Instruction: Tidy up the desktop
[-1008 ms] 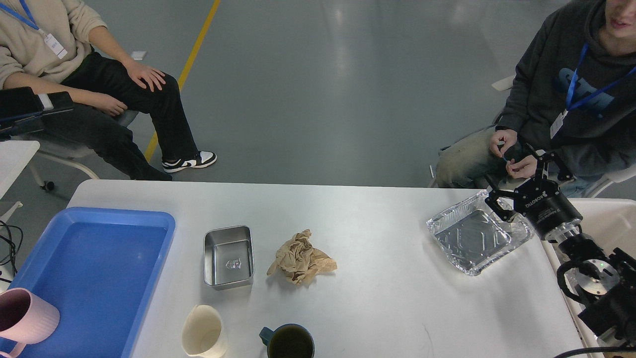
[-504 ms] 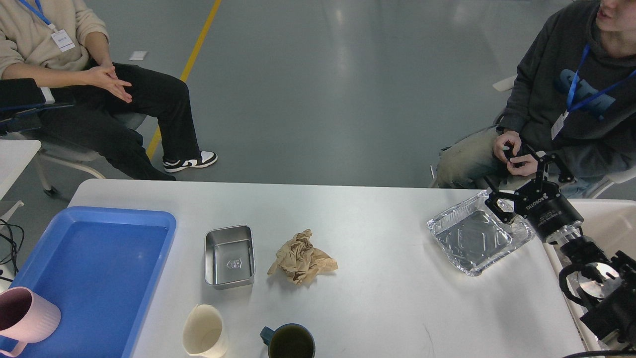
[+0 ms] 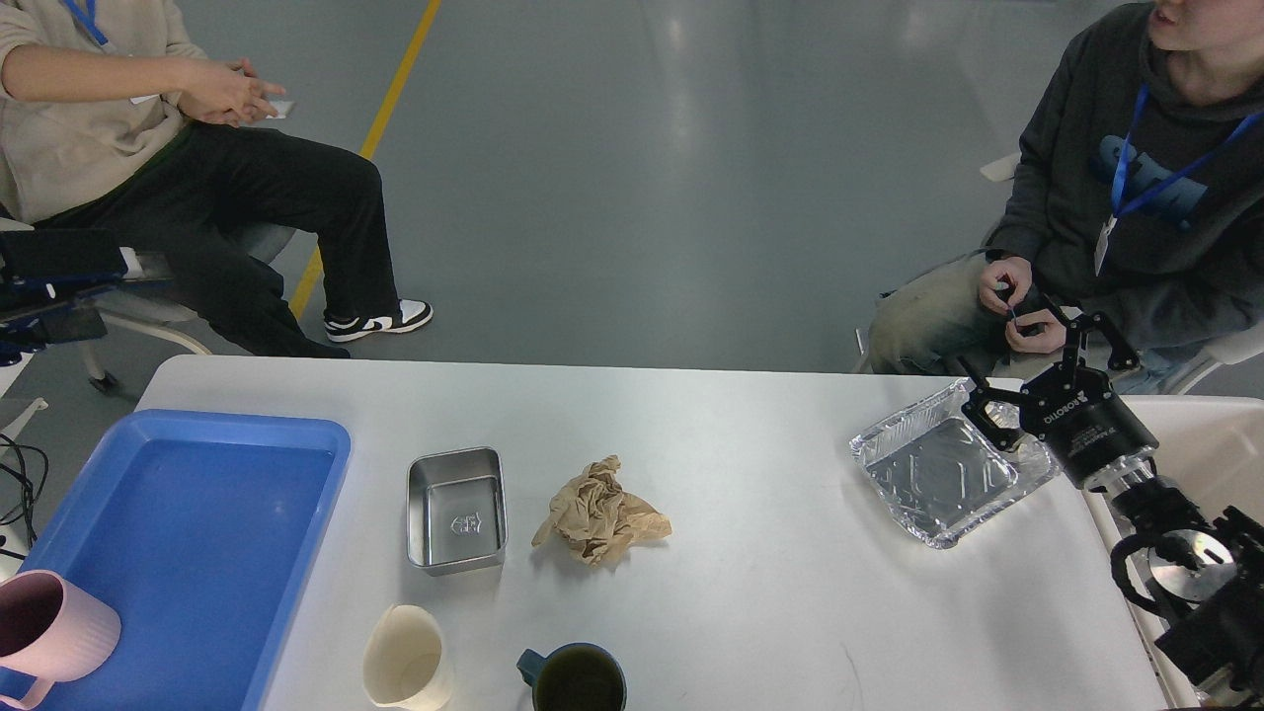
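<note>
The right tool [image 3: 1049, 377] hangs over the far right corner of the foil tray [image 3: 938, 474], fingers spread and pinching nothing — the tray sits near the right edge of the white bench [image 3: 750, 573], which fills the lower view. This looks like the approach to a first pickup. Next, I judge, the right tool stays where it is while the left tool reaches in over the table, near the metal tin and white cup. The left tool is partly in view at the left edge.
</note>
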